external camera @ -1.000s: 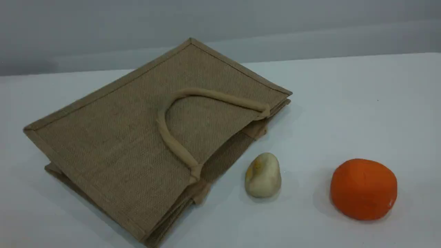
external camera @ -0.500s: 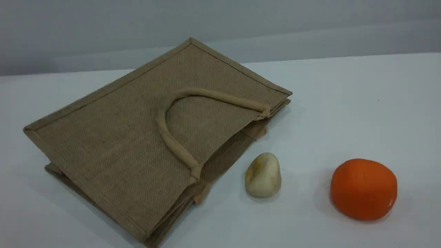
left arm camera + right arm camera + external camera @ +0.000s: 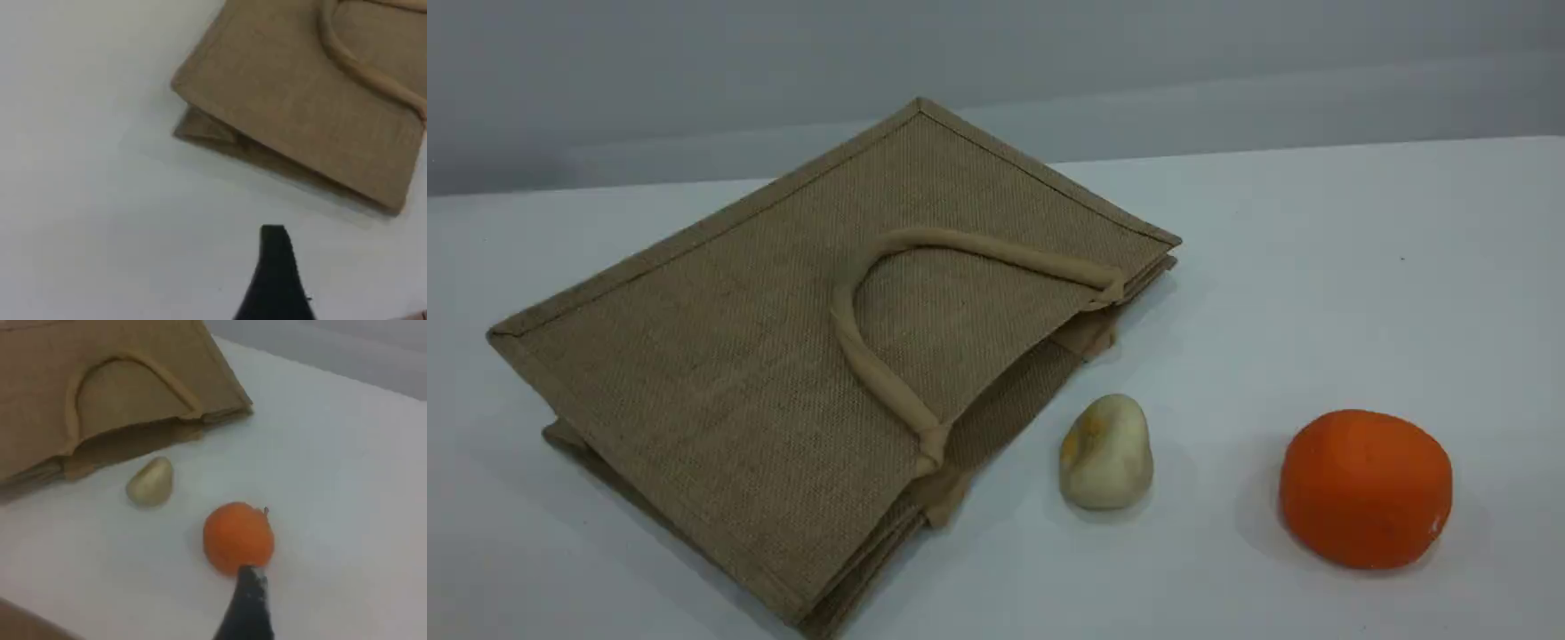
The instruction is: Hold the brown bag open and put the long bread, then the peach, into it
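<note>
Nothing has been moved since a second ago: the bag (image 3: 818, 356) lies flat and shut, and whether either gripper is open cannot be told

Looks down on a plain white worktop (image 3: 100, 200). Shows the large tan-brown woven jute bag (image 3: 293, 113) lying flat in the upper right, one corner pointing left, folded layers visible beneath along its near edge. Shows a padded beige loop handle (image 3: 353, 63) resting on the bag's top face. Shows one black fingertip (image 3: 277, 273) at the bottom edge, over bare worktop, apart from the bag.
</note>
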Controlling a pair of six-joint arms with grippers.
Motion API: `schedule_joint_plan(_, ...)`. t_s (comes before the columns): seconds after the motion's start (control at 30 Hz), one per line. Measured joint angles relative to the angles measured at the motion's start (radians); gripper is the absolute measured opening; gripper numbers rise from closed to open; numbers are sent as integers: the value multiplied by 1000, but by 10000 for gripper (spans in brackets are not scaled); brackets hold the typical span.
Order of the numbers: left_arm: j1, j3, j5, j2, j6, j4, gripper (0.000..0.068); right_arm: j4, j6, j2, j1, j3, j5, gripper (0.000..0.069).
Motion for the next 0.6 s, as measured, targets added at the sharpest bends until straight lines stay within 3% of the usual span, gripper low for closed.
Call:
schedule_joint_plan(0.13,0,0,2,0,-54,32,492,-3,7,0,0,0,0,549)
schedule_joint_plan(0.6,0,0,4,-1,-54,32,492,50,17,0,0,-1,0,549)
